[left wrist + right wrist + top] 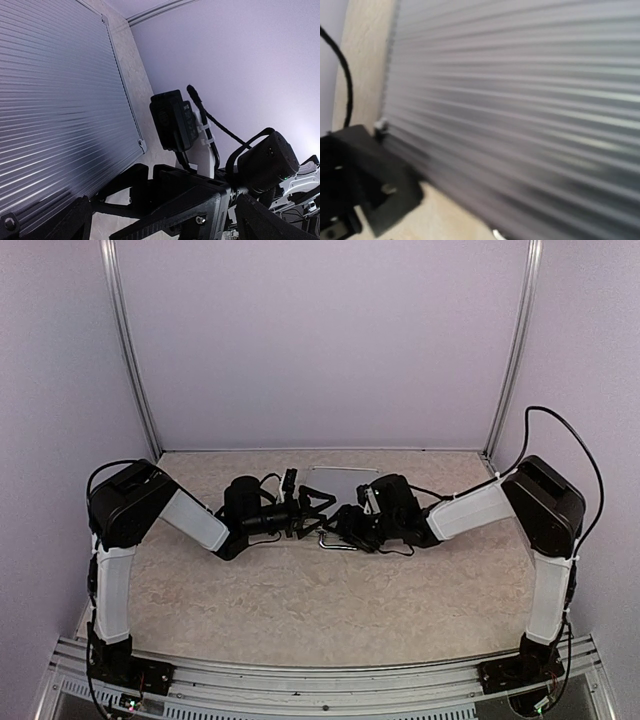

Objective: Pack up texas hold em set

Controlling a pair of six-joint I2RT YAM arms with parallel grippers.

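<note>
The silver aluminium briefcase (338,481) lies flat and shut on the surface (330,605). Its ribbed lid faces up, and a thin silver loop, seemingly its handle (337,545), lies at its near edge. The briefcase sits directly ahead of both end effectors, which meet at that edge.

The left end effector (312,508) has its fingers spread wide with nothing gripped. The lid fills the space to its left, and a metal corner cap (143,145) sits just ahead. The right arm's wrist camera (172,120) and cable crowd in close on its right.

One black finger (372,175) of the right end effector (348,523) shows, just beside a briefcase corner, and the gripper is partly open.

Beyond the briefcase stands the back wall (320,340), flanked by metal posts (128,360). Bare surface lies behind both end effectors.
</note>
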